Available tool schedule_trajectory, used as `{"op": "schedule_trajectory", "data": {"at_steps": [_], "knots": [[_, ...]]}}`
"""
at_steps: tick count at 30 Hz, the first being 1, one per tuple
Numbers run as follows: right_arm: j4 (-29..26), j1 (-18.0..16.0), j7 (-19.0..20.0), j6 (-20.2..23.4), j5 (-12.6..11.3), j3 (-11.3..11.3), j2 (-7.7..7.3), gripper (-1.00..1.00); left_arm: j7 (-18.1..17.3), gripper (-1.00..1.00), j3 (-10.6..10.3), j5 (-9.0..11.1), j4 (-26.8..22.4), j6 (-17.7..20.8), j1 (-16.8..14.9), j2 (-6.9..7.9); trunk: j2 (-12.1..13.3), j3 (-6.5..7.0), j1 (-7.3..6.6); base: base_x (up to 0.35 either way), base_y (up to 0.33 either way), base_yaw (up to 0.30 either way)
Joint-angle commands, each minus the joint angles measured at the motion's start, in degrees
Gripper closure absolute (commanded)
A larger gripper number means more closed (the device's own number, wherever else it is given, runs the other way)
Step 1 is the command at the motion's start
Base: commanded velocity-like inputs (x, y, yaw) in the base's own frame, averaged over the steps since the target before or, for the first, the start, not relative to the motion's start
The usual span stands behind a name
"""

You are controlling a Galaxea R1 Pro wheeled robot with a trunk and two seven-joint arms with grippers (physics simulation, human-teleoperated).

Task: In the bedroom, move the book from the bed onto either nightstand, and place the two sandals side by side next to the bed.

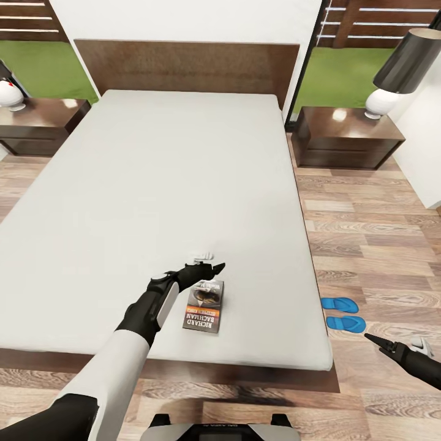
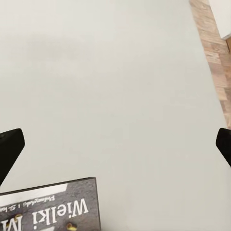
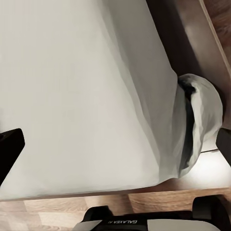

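Left arm, white upper segment and black forearm, extended forward. Left black two-fingered gripper point(image 1: 211, 266) level, jaws spread wide, fingertips point(image 2: 9, 144) far apart. Right arm low at the side; right black gripper point(image 1: 375, 340) pointing inward, jaws parted.

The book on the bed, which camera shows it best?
The head view: the whole book lies flat on the bed near its foot, with the left gripper just above it. The left wrist view catches only a corner of its cover with white lettering. The right wrist view looks at the mattress edge instead.
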Motion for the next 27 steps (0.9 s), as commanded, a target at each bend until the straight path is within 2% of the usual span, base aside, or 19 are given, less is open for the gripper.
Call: {"op": "schedule_trajectory", "data": {"at_steps": [1,3,15,23,27], "knots": [[0.01,-0.02,0.05,0.45,-0.34,-0.04,-0.01,-1.00,0.01,-1.00,0.00,0.60,-0.07,0.55,-0.01,0.00,-0.03,-0.03,0.00,0.000,0.000,0.000],[0.01,-0.02,0.06,0.45,-0.34,-0.04,-0.02,-1.00,0.02,-1.00,0.03,0.61,-0.07,0.55,-0.01,0.00,-0.03,-0.03,0.00,0.000,0.000,0.000],[0.01,-0.02,0.08,0.45,-0.34,-0.04,0.00,-1.00,0.10,-1.00,0.08,0.58,-0.07,0.55,-0.01,0.00,-4.84,-2.19,2.64,0.000,0.000,0.000],[0.01,-0.02,-0.01,0.45,-0.34,-0.04,0.00,-1.00,0.10,-1.00,0.08,0.59,-0.06,0.55,-0.01,0.00,-4.84,-2.19,2.64,0.000,0.000,0.000],[0.01,-0.02,-0.01,0.45,-0.34,-0.04,0.00,-1.00,0.10,-1.00,0.08,0.60,-0.03,0.55,-0.01,0.00,-6.44,-2.90,3.52,0.000,0.000,0.000]]}}
